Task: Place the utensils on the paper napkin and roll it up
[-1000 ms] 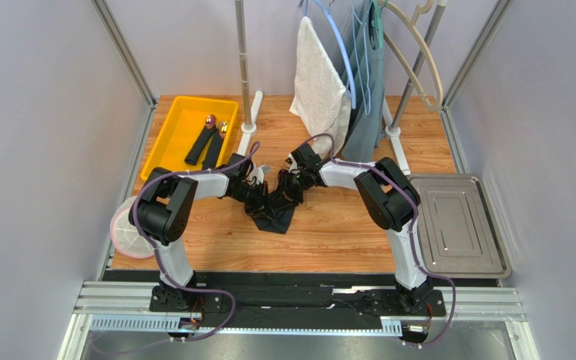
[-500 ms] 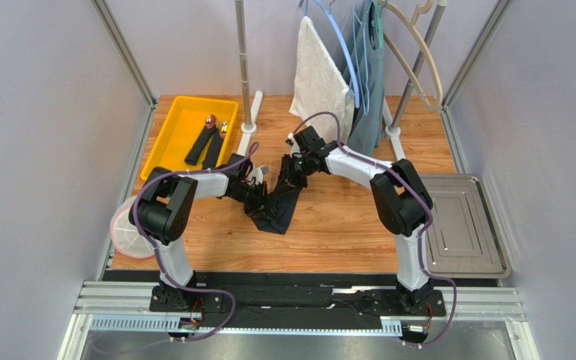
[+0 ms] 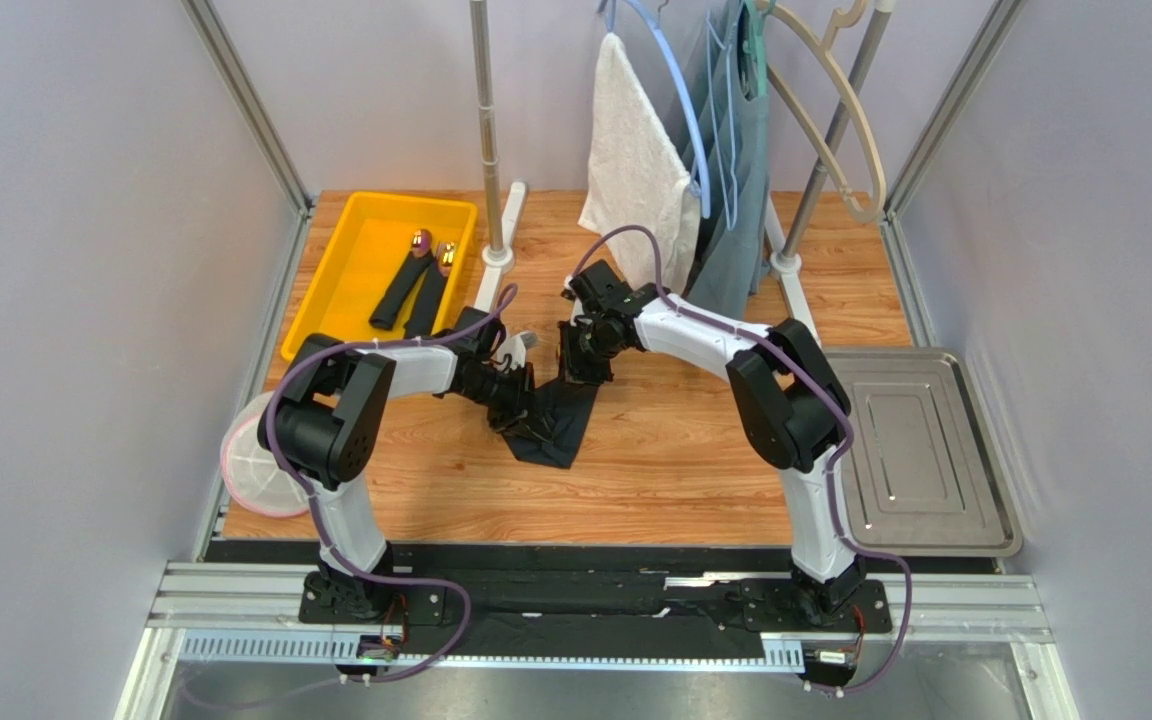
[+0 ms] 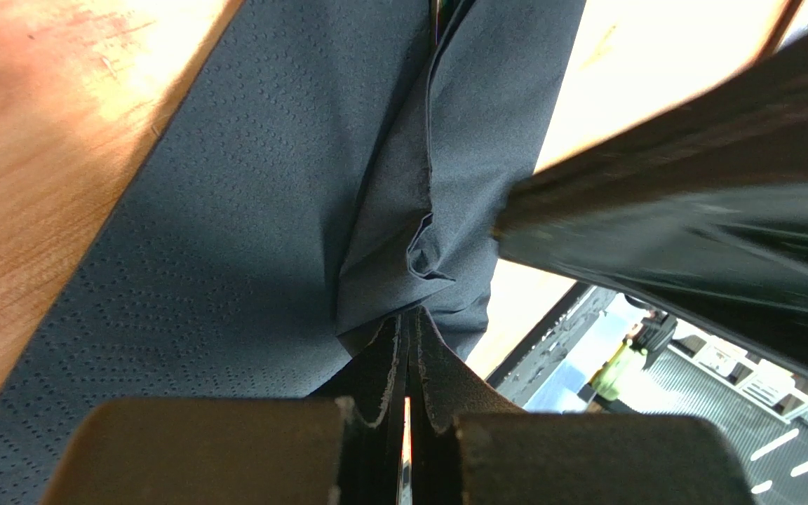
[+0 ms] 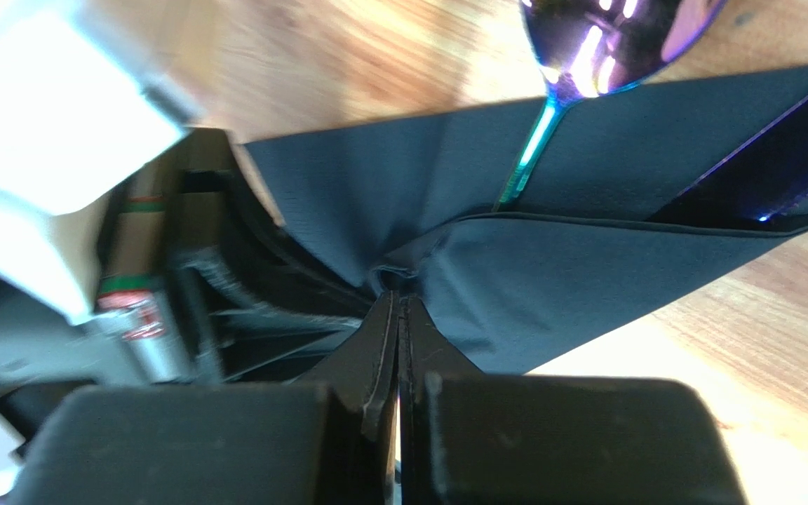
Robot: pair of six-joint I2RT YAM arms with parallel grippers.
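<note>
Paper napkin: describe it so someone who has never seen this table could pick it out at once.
On the wooden table, look at its middle, where the left gripper and right gripper meet. The napkin is the thin black sheet pinched by both, creased and partly folded. Unlike the white towel and grey-blue garment hanging behind, it sits on the wood.
</note>
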